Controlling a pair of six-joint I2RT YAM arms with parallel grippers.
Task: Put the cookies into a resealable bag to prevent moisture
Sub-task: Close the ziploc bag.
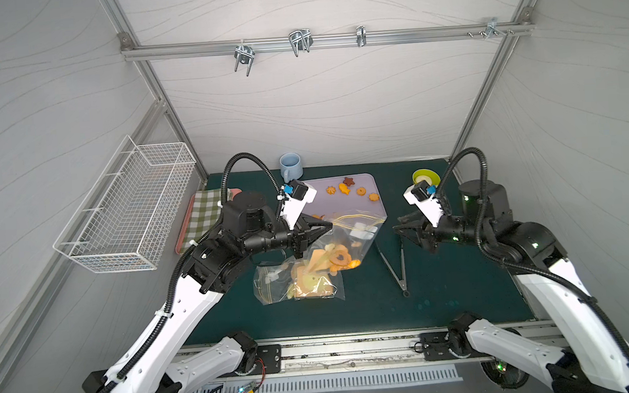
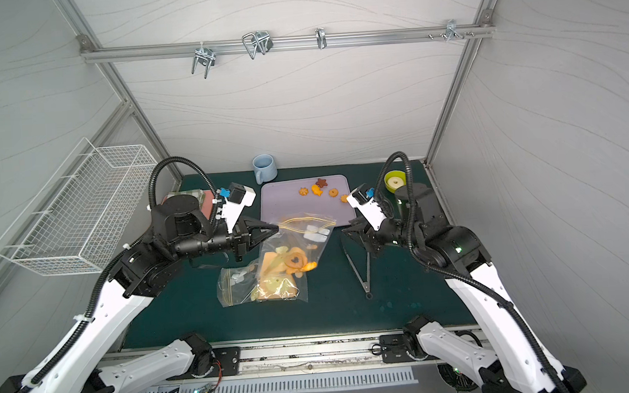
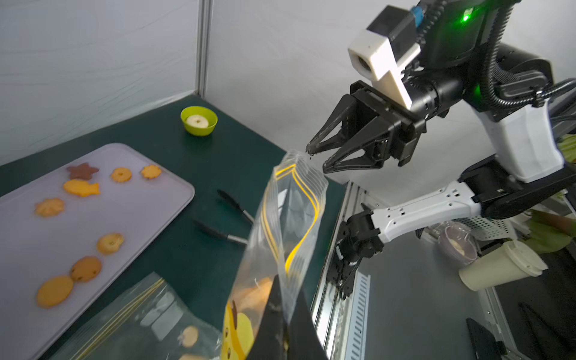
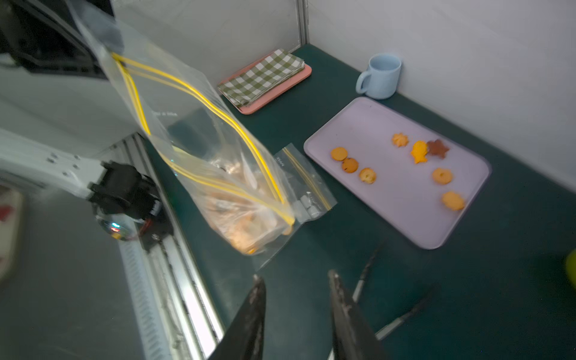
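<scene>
Crinkled clear bag (image 1: 349, 238), yellow-striped — flower, fish, star cookies (image 1: 344, 189), smooth lilac tray (image 1: 347, 207).

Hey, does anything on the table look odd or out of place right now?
The resealable bag hangs slanted, pinched at one corner by the left pincer, its mouth gaping and unsealed. Eight cookies still sit on the tray. The right pincer is open, holding nothing.
</scene>
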